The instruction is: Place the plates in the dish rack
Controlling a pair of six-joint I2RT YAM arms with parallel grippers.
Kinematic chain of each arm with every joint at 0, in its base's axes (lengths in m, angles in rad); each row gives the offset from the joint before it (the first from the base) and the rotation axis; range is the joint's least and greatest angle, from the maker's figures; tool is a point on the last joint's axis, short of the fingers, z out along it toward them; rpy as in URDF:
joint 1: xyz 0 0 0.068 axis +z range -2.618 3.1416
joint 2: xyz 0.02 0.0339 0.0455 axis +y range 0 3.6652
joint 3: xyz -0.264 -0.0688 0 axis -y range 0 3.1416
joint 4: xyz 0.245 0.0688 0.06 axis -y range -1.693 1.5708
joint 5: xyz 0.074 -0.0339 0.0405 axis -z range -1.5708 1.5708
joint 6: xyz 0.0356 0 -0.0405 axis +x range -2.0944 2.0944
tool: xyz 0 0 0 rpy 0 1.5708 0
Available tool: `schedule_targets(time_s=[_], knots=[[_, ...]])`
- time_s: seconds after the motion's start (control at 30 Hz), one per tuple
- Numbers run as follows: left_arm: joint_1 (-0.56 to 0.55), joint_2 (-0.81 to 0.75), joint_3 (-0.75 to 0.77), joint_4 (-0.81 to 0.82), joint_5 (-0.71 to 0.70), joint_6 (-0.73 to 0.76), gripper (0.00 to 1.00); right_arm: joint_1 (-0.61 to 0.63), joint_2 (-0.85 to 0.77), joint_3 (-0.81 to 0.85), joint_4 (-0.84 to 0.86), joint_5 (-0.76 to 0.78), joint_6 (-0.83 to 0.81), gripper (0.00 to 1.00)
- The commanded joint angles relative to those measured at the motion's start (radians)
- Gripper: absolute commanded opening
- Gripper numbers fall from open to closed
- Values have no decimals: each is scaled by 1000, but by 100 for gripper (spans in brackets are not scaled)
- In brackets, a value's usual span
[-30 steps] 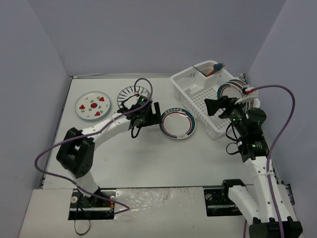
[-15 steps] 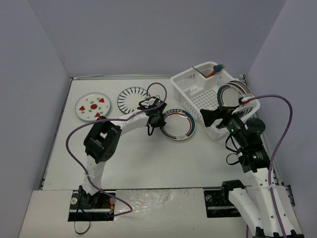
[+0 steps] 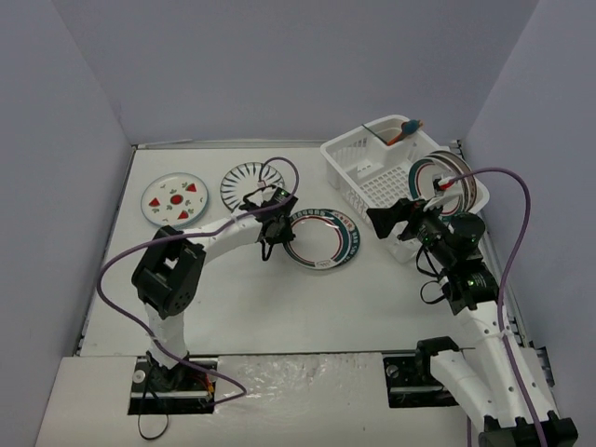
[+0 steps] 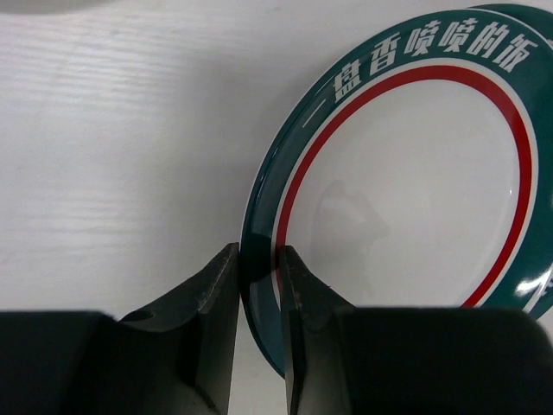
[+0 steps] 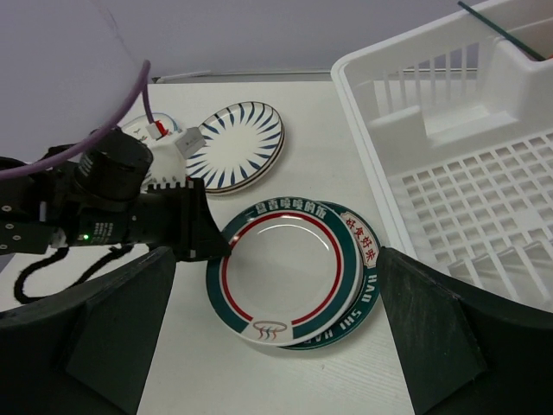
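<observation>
Left gripper [image 3: 279, 233] first: its fingers [image 4: 212, 298] are drawn close together and pinch the dark green rim of a green-and-red rimmed plate [image 4: 415, 173], one finger on the outside of the edge and the other on the inner face. We cannot tell whether the gripped edge is off the desk [image 3: 279, 289].

Reaching away from the fingers to their right, this plate overlaps a second plate [image 5: 365, 251] with a similar green rim. That one lies flat on the desk and shows as a crescent on the side away from the gripper.

Just beyond the left gripper, on the side away from the arm bases, we see the striped plate [image 3: 247, 182] flat on the desk. The strawberry plate [image 3: 175, 199] lies well apart to the gripper's left.

To the right of the overlapping pair, the right gripper [image 3: 386, 219] has its fingers spread wide with nothing between them. In its wrist view the two overlapping plates sit in the gap between its fingers.

It is at the near left wall of the dish rack [image 3: 372, 186], which fills the space to its right. An upright plate [image 3: 424, 170] with a green rim stands on edge inside the rack, beyond the right gripper and to its right. At the rack's far end, a corner cup [image 3: 389, 132] holds something orange and blue.
</observation>
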Motion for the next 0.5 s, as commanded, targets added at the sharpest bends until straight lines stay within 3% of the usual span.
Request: schedule_targets(time_s=[0.0,0.47], knots=[[70,-141,-99,-68,-55,98,0,18,53,2,111,-50,59,99],[117,-386,-240,109,140,87,0,211,175,-19,234,-7,199,99]])
